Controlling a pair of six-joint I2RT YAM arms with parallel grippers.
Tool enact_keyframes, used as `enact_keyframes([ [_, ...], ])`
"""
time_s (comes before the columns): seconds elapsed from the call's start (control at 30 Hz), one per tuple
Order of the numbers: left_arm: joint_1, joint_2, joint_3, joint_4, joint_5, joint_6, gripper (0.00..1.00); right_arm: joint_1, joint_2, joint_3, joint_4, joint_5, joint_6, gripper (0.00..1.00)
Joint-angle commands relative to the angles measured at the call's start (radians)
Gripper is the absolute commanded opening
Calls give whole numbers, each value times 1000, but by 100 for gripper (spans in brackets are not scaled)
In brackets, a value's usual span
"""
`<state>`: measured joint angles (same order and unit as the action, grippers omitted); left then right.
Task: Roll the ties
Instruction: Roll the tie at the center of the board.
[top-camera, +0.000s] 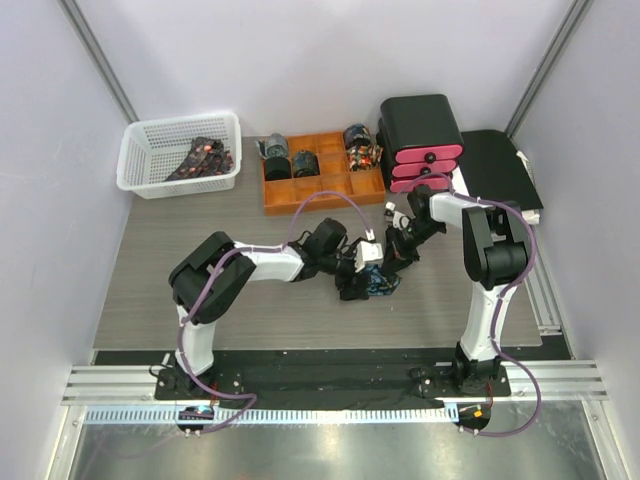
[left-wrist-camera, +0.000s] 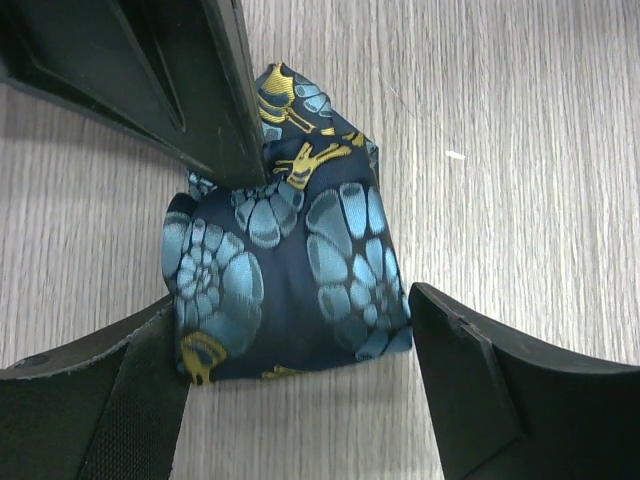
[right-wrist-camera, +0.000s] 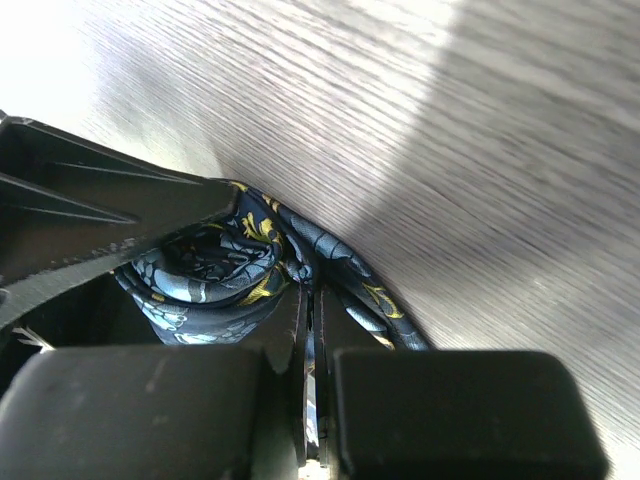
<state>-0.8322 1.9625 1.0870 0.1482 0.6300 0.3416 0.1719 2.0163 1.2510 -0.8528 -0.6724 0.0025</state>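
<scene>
The tie sits in the middle of the table, wound into a squat navy bundle with teal rosettes and gold marks; it is about as wide as it is long, so I cannot call a long axis. One loose fold runs out of its far side in the left wrist view. From the right wrist the same tie shows coiled layers, and a band leaves the coil towards the lower right.

The right claw is clamped tight on that fold, with fabric pinched in the seam between its fingers; the left claw stands spread wide, one finger on each side of the bundle, the left one touching the cloth and the other just beside its corner.

From above, the tie is mostly covered by both wrists and only a scrap of blue shows.

Bare wood lies to the left and nearer the bases; the orange tray with other rolls, the white basket and the black-and-pink drawer box stand well apart along the far edge.
</scene>
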Motion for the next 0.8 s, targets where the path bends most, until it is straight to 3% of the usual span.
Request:
enact_keyframes([
  [0.0,-8,-51,-73,217,-28,-97,81,26,53,-9,139,232,-45,1],
  [0.2,-16,-31,-90,337,-58,-173,70,47,48,-28,149,235,-27,1],
  [0.3,-18,-20,-82,306,-59,-171,58,49,58,-27,155,223,-15,1],
  [0.33,-19,-19,-75,280,-68,-147,49,49,59,-24,158,217,-12,1],
  [0.43,-28,-24,-50,131,-125,-93,33,48,50,-7,152,175,-4,1],
  [0.53,-44,-22,-10,-59,-185,-21,22,25,12,31,123,110,-4,14],
  [0.57,-50,-17,2,-97,-220,-3,20,12,-7,57,107,88,-4,27],
  [0.67,-59,4,50,-272,-286,13,13,-43,-30,97,29,13,-16,44],
  [0.77,-73,25,97,-390,-323,8,8,-107,-83,87,-28,-58,-36,56],
])
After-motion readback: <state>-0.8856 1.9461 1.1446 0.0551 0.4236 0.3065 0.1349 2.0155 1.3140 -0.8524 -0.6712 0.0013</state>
